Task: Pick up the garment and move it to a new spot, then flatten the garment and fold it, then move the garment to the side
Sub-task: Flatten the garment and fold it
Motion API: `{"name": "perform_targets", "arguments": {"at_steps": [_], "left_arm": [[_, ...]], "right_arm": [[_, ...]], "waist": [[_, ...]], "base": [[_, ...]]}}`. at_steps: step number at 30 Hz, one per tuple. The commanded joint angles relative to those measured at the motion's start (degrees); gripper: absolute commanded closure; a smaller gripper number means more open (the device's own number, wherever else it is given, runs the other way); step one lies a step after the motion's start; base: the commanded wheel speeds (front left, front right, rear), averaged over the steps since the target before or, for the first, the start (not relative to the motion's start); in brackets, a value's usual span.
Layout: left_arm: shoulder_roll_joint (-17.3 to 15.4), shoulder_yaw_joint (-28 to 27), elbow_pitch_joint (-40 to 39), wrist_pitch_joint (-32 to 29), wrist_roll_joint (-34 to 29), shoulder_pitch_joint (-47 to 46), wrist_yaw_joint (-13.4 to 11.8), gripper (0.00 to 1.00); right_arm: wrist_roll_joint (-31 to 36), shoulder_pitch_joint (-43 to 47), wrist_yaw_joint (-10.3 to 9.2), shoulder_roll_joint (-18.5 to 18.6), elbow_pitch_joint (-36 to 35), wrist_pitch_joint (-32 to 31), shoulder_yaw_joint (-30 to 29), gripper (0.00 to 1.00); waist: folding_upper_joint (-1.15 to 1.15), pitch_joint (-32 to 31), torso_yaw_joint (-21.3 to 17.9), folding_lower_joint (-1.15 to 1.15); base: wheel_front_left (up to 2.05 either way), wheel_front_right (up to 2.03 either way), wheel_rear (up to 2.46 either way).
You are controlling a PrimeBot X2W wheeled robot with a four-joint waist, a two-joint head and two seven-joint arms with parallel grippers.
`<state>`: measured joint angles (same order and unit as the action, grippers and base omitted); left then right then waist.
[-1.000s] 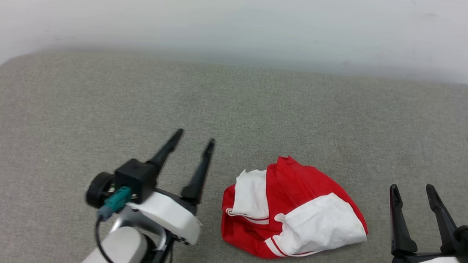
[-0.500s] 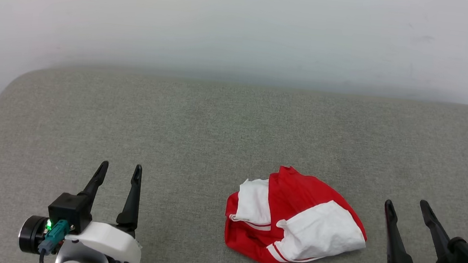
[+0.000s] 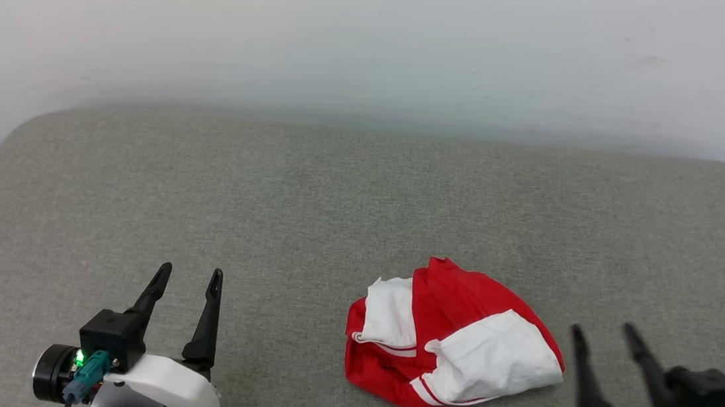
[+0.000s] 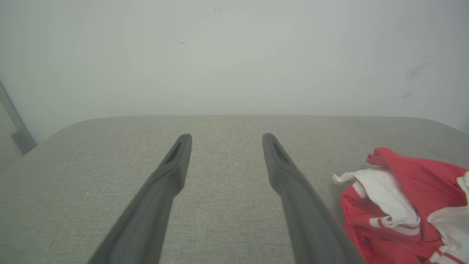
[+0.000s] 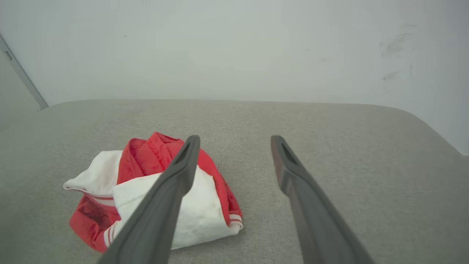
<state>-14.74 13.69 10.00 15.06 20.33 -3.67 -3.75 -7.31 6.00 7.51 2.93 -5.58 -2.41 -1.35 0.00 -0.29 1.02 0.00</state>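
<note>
Low in the head view, right of centre, the garment [image 3: 459,299] lay crumpled on the grey pad [image 3: 338,181] — a red heap with two white sleeve parts on top and red-and-white trim at their edges. At lower left, the left gripper [image 3: 191,271] had its fingers spread wide and empty, well apart from the garment. At lower right, the right gripper [image 3: 602,328] was slightly blurred. Its fingers were also wide and empty, and its nearer tip was close to the garment's right edge without touching it. A pale wall [image 3: 379,32] rose behind the pad across the top of the frame.

From the left wrist, the left gripper [image 4: 226,136] showed two dark fingers rising from the bottom edge, wide apart, with bare pad [image 4: 73,154] between them. The garment [image 4: 414,172] sat at the lower right of the frame, outside the fingers.

From the right wrist, the right gripper [image 5: 235,138] was equally wide, holding nothing. The garment [image 5: 146,157] lay at the lower left of the frame — the left-hand finger crossed in front of it, and the pad [image 5: 366,146] ran bare to the right.
</note>
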Motion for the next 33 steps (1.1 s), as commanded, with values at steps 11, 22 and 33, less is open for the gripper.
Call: {"name": "perform_targets", "arguments": {"at_steps": [11,22,33], "left_arm": [[2.0,-0.8,0.3,0.1,-0.5,-1.8,1.1,0.00],[4.4,-2.6,0.5,0.1,-1.9,-3.5,2.9,0.00],[6.3,-5.1,1.3,0.1,-3.2,-3.9,4.5,0.00]], "right_arm": [[-3.6,-4.0,-0.04,5.3,-0.2,-20.9,13.4,0.00],[-4.0,-10.1,-0.05,9.3,4.9,-26.8,18.7,0.00],[-2.1,-12.7,-0.04,8.3,2.0,-24.4,15.4,1.00]], "waist": [[0.00,2.6,2.7,0.00],[0.00,6.4,5.5,0.00],[0.00,7.9,4.2,0.00]], "base": [[0.00,0.00,0.00],[0.00,0.00,0.00],[0.00,0.00,0.00]]}}
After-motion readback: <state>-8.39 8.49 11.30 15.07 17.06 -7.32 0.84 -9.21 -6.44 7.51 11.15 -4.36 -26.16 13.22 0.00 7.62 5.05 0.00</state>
